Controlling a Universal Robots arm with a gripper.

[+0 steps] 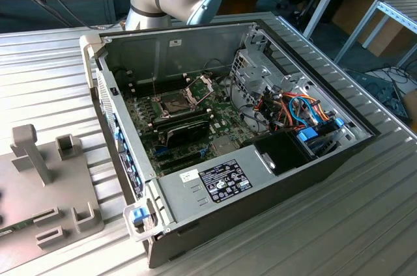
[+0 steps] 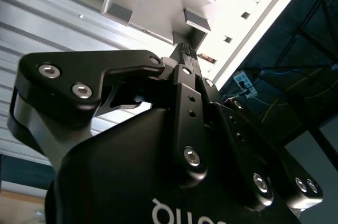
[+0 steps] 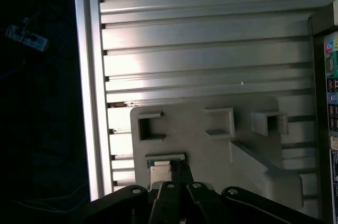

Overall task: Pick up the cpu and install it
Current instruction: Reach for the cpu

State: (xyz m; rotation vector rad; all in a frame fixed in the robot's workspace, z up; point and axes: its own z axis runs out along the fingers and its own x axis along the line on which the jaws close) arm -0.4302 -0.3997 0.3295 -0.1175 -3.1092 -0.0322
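Note:
In the first wrist view my gripper (image 3: 182, 171) hangs over a grey holder block (image 3: 211, 145) on the slatted table. Its black fingertips are closed together, with nothing visible between them. Right beside the tips, a small pale square that looks like the cpu (image 3: 160, 171) lies flat in a shallow framed pocket. The second wrist view shows the same gripper (image 2: 186, 50) from behind, tips pressed together above the block (image 2: 153, 7). In the exterior view the motherboard socket (image 1: 174, 101) sits inside the open computer case (image 1: 215, 181), with its hinged metal frame (image 1: 201, 85) lifted.
The grey holder block (image 1: 45, 211), at the exterior view's left, carries a tall post (image 1: 31, 151) and several raised pockets. Cables and a drive cage (image 1: 287, 107) crowd the case's right side. The table edge (image 3: 87, 102) drops to a dark floor. The case's rear ports (image 3: 331, 92) border the block.

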